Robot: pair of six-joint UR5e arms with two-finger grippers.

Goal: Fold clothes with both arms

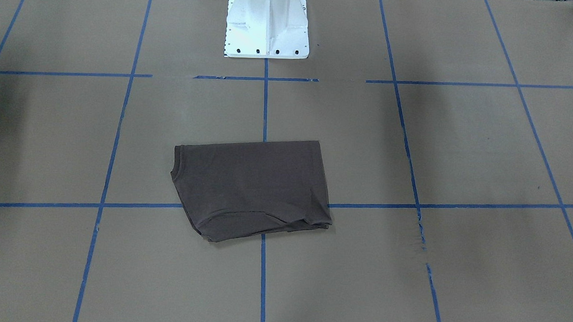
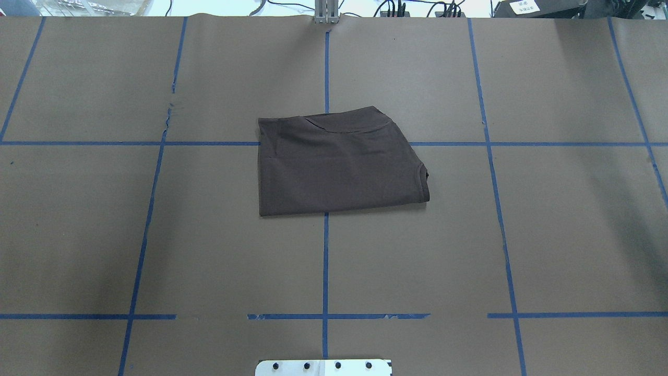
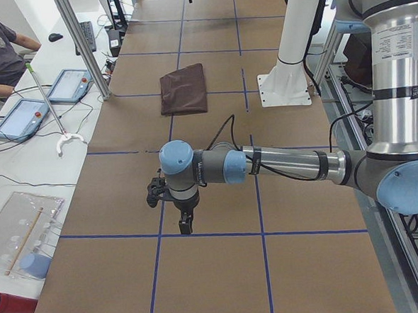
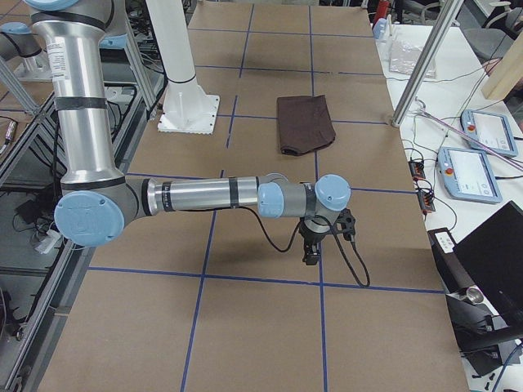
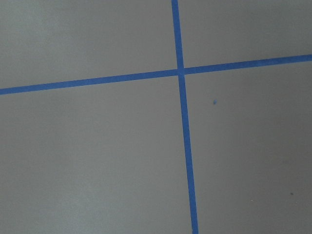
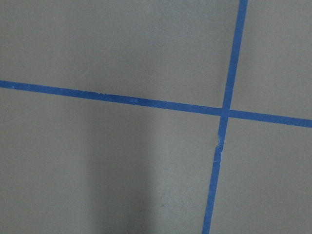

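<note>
The table (image 2: 209,250) is covered with brown paper, and blue tape lines (image 2: 325,261) cut it into big squares. The dark brown T-shirt (image 2: 334,167) lies flat in the middle, in front of the white base (image 1: 267,22). It is folded into a small block, with the collar edge peeking out at one side. Nothing touches it.

The left arm (image 3: 288,166) hangs over bare paper at one end of the table and the right arm (image 4: 204,194) at the other end, both well apart from the shirt. The left gripper (image 3: 185,222) and the right gripper (image 4: 310,251) point down (I cannot tell if they are open or closed).

I think the folding is done, or nearly done. Maybe the bumpy far edge could be made tidier.
</note>
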